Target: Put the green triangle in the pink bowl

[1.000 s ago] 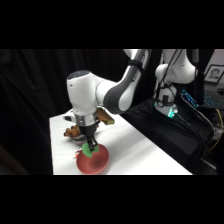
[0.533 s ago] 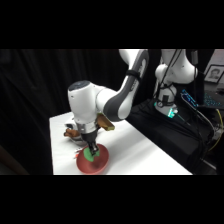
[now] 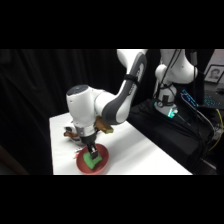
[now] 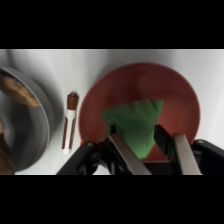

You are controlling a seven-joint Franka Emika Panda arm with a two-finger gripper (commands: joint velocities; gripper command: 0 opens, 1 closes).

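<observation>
Moved: arm has come lower since 1 s ago; gripper (image 3: 91, 152) now down inside the bowl.
Metal bowl (image 4: 22, 125): far left in wrist view, brown stuff in it.
Thin brown-and-white thing (image 4: 70, 120): between the bowls.
Pink bowl (image 4: 175, 90): on white table (image 3: 145, 155), near front edge.
Green triangle (image 4: 135, 125): inside pink bowl.
Gripper (image 4: 145, 145): fingers on both sides of triangle, letting go of it.

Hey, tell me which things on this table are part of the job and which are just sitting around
Part of the job:
green triangle, between the fingers
pink bowl, under it
gripper

Just lying about:
metal bowl with brown stuff
thin brown-and-white thing, between the two bowls
</observation>
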